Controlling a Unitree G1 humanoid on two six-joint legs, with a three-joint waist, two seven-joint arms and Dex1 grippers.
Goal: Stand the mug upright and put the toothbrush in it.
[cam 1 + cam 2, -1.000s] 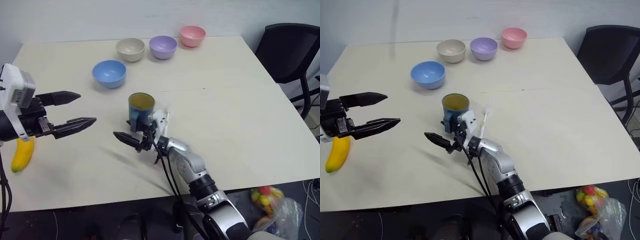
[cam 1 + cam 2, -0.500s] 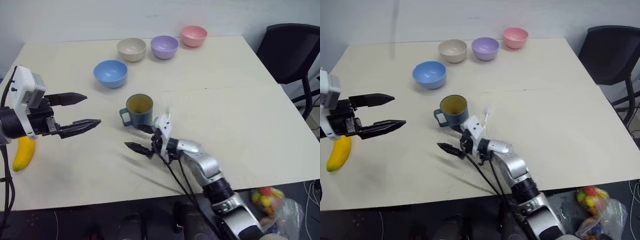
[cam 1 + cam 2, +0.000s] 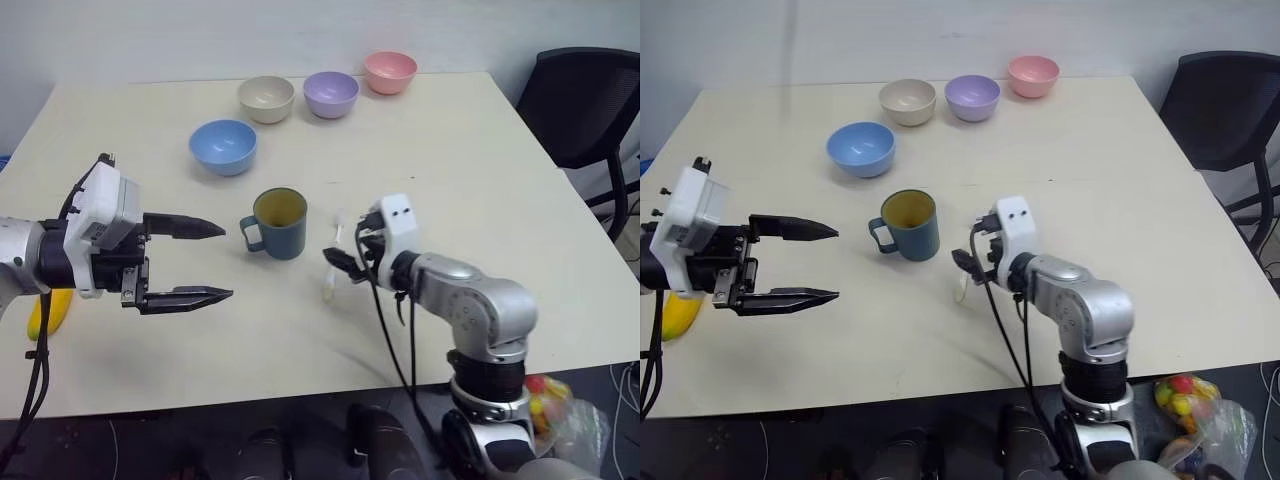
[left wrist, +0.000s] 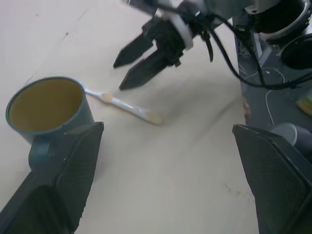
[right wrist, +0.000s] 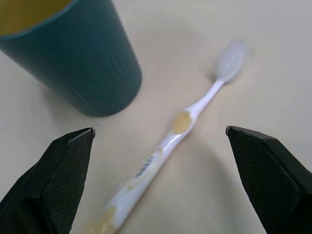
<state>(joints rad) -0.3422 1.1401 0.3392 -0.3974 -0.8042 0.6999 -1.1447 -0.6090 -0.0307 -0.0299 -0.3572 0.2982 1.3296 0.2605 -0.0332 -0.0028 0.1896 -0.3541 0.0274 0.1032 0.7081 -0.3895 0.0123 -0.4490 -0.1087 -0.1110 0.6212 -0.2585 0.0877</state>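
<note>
While the mug [image 3: 281, 222] already stands upright just left of the frame's centre, its yellowish mouth up and its handle turned to the left, the second half of my job is untouched.

My left gripper [image 3: 200, 262] hangs at the middle left, jaws spread wide and holding nothing, pointing across towards the mug but well short of it. My right gripper [image 3: 342, 262] sits just right of centre, also fully spread and empty, its black tips poised over the toothbrush [image 3: 331, 262]. In my right wrist view the toothbrush [image 5: 181, 122] lies flat on the table [image 3: 480, 180] between my two open fingers [image 5: 58, 165], bristled head away from me, the mug's ribbed wall [image 5: 78, 63] just beside it but not touching.

Farther up, a blue bowl [image 3: 222, 146] sits at upper left of the mug; beyond it a cream bowl [image 3: 265, 98], a purple bowl [image 3: 331, 93] and a pink bowl [image 3: 390, 71] run along the far edge. A banana [image 3: 45, 310] peeks out at the left behind my left arm.

So I judge the first step done; left are gripping the toothbrush, lifting it, and dropping it into the mug.
</note>
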